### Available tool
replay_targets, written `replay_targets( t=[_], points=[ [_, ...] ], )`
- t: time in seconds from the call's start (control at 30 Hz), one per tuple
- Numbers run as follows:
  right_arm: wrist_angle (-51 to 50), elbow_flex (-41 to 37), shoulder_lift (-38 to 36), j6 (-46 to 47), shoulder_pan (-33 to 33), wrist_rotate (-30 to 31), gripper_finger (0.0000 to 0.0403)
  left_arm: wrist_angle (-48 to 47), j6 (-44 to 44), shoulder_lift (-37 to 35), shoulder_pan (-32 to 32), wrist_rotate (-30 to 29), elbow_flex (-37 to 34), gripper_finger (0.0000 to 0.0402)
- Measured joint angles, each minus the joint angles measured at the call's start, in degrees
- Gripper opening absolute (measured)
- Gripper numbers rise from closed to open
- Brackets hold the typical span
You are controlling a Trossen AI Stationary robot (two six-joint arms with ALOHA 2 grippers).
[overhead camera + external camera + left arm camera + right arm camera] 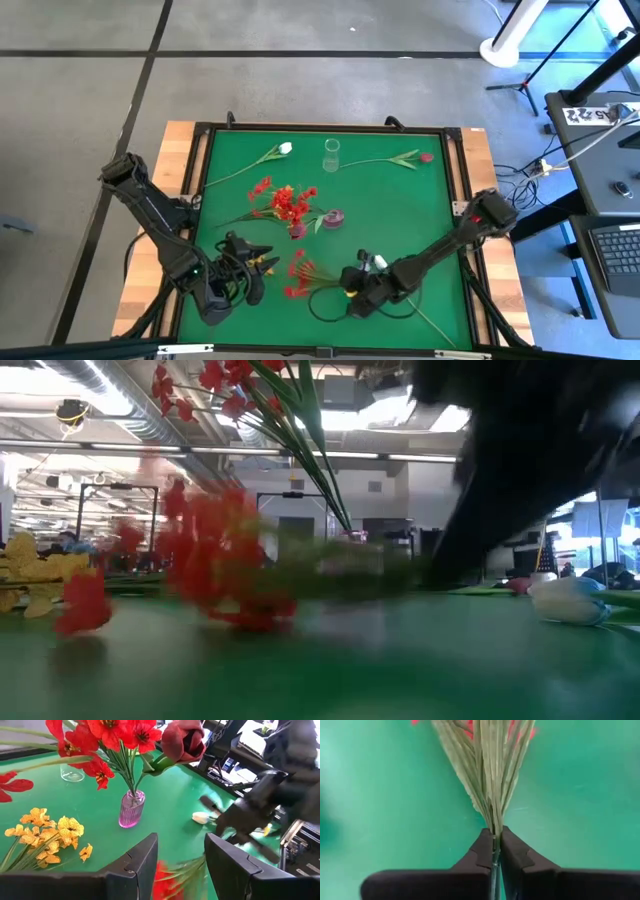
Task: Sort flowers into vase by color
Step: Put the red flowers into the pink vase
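near the front edge, right gripper [494, 845] pinches red flower stems [490, 780].

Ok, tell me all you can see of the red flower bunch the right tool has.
The red flower bunch is artificial: thin pale-green stems fanning out from one gathered stalk to bright red blossoms. It lies low over the green mat near the front edge. The right tool is shut on the stalk where the stems join. Nothing else visibly touches it.

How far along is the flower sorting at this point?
Done: red flowers and a dark red tulip stand in the pink vase. In hand: the right gripper pinches a red flower cluster by its stem. Left: yellow flowers, white tulips; the clear vase is empty.
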Motion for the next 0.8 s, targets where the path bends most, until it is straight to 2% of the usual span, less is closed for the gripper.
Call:
replay_targets(
  t=[0.37,0.57,0.7,0.8],
  points=[
    [-5.2,-0.1,-13.5,0.2,9.1,12.8,0.0008,0.0,0.2,0.0,-1.1,-3.5,0.0,0.0156],
    [-7.2,-0.2,-19.0,0.5,14.1,27.2,0.0008,0.4,0.7,0.0,-1.9,-5.1,0.0,0.0156],
    [-7.4,-0.1,-21.4,0.1,16.4,35.3,0.0008,5.1,6.5,0.0,-2.7,-6.5,0.0,0.0156],
    [-6.7,-0.1,-22.2,-1.5,16.6,37.2,0.0008,11.1,14.1,0.0,-3.0,-6.5,0.0,0.0156]
  ],
)
